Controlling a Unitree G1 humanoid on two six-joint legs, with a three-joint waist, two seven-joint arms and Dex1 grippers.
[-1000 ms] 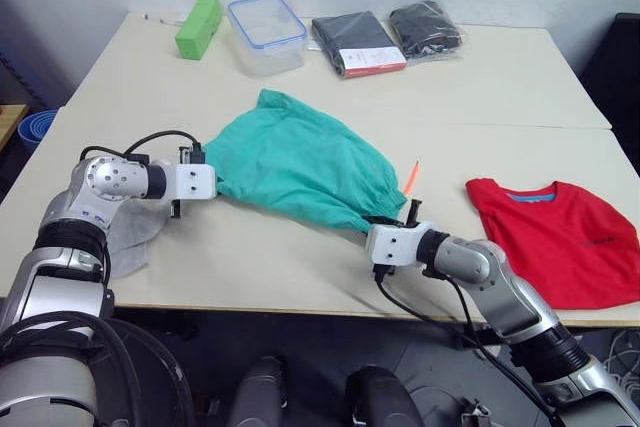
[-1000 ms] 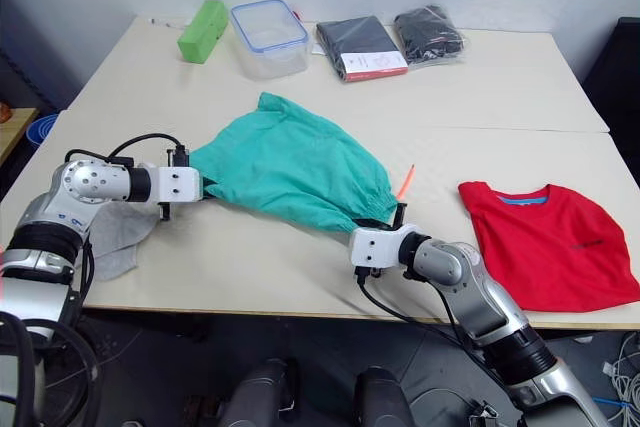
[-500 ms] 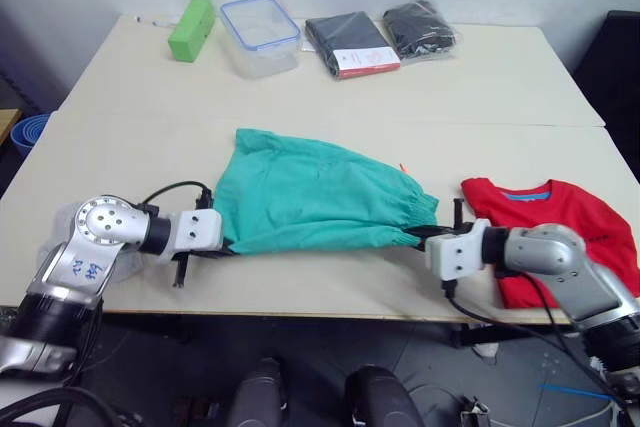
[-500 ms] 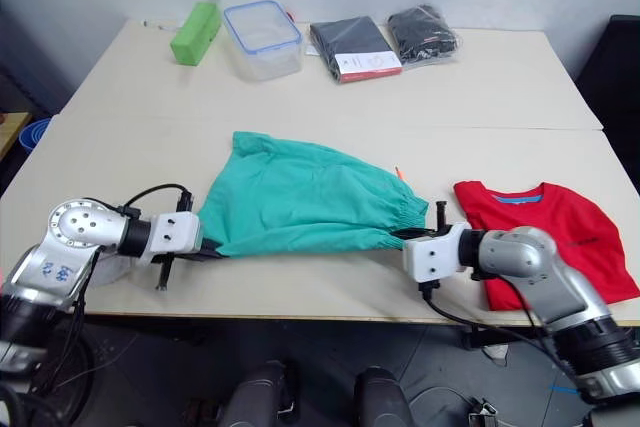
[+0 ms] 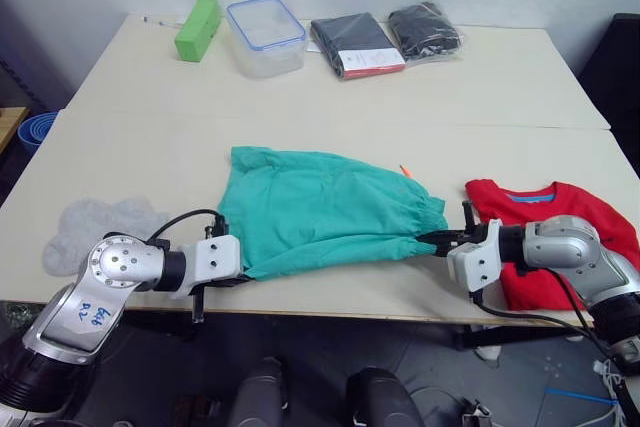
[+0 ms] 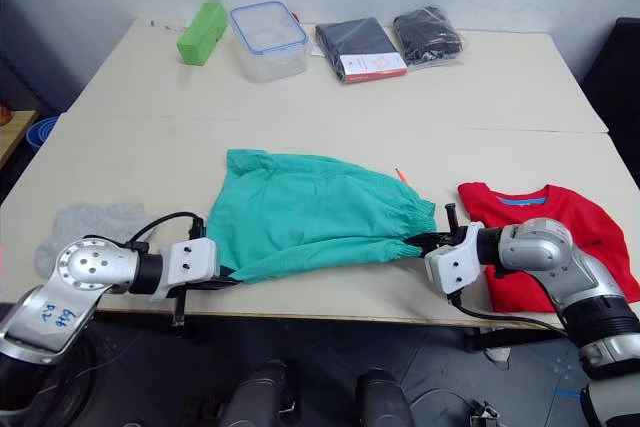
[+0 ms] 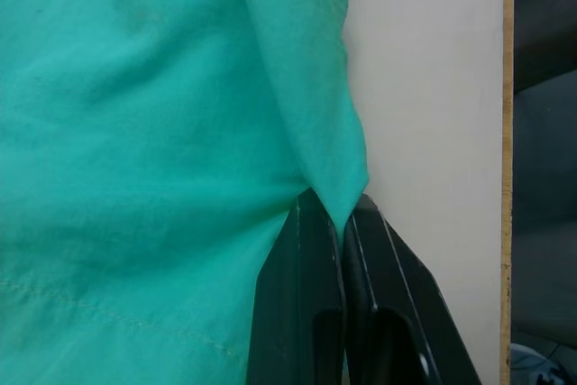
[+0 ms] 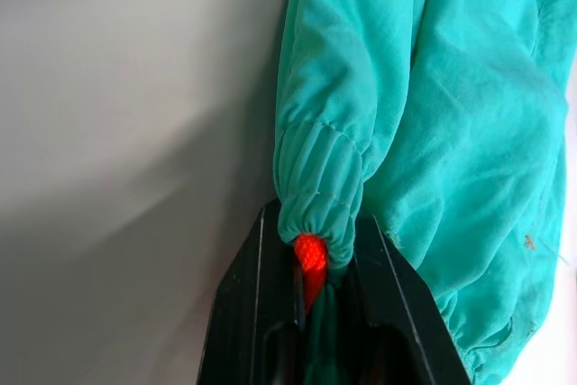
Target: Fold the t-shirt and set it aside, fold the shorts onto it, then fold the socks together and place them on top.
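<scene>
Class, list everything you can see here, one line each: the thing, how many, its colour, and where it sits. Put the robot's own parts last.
Shorts: one, teal, table middle, stretched between both grippers.
T-shirt: one, red, right near edge.
Socks: grey, left near edge.
Block: one, green, far left.
Box: one, clear, blue rim, beside block.
Packaged clothes: two, black, far middle.
Table: one, cream.
Left gripper: shut on shorts.
Right gripper: shut on waistband.

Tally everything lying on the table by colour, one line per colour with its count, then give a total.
Red: 1, the t-shirt
Teal-green: 1, the shorts
Grey: 1, the socks, lying in one heap
Bright green: 1, a block
Clear: 1, a lidded box
Black: 2, packaged clothes
Total: 7
</scene>
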